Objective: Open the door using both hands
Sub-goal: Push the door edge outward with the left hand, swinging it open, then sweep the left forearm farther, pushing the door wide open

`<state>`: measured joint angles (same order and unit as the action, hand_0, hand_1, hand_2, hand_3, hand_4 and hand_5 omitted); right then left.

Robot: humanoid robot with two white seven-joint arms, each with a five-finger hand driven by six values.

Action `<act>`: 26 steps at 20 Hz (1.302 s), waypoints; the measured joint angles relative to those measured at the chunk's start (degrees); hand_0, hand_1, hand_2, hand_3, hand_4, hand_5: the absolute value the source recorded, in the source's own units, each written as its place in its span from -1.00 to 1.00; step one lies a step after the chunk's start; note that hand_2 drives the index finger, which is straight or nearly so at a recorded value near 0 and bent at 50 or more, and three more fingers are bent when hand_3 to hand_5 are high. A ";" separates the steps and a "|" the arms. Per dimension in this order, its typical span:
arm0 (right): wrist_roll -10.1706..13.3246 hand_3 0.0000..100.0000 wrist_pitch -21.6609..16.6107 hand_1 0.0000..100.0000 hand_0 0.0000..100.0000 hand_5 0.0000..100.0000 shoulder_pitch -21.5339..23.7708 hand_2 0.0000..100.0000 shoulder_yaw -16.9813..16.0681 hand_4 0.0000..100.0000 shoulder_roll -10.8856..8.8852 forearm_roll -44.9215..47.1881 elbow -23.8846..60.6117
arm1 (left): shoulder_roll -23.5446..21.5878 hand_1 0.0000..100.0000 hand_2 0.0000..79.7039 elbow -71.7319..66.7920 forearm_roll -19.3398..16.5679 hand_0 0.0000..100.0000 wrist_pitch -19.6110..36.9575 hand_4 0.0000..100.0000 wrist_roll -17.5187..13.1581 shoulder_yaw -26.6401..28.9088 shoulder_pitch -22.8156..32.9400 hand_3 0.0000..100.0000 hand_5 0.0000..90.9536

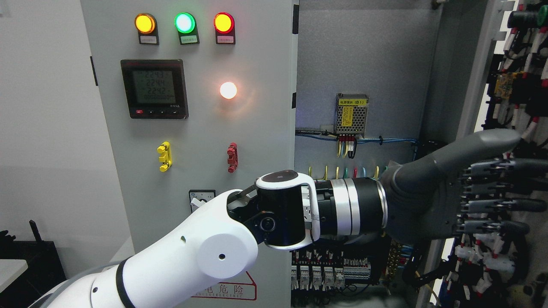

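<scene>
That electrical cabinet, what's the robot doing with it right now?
The robot's left hand reaches across to the right door, which is swung open and shows wiring on its inner side. The fingers are extended against the door's edge. The cabinet interior is exposed. The left door stays closed. No right hand shows.

1. The left arm (180, 261) comes in from the bottom left and reaches across to the right.
2. The left hand (462, 192) is at the right, with its fingers (496, 205) stretched out against the open door (513, 128).
3. The shut door (192, 128) is on the left, behind the arm.
4. On it, three lamps (185, 23) sit in a row at the top, with a meter (154, 89) below them.
5. Between the two doors you see inside the cabinet (364, 64).
6. A small box (352, 113) sits on its back wall, with wires (346, 147) under it.
</scene>
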<state>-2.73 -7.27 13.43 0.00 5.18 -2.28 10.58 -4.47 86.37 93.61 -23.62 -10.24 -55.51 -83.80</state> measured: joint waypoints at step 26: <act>0.05 -1.00 -0.51 -0.64 0.01 -1.00 0.03 -1.00 0.00 -1.00 0.03 0.00 0.31 | 7.54 -0.22 -1.00 -4.08 -1.79 -0.76 8.79 -1.00 0.99 -4.27 -0.36 -1.00 -1.00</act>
<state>-2.68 -7.77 13.46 0.00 5.21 -2.29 10.89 3.06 82.29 91.82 -14.82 -9.25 -59.78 -84.16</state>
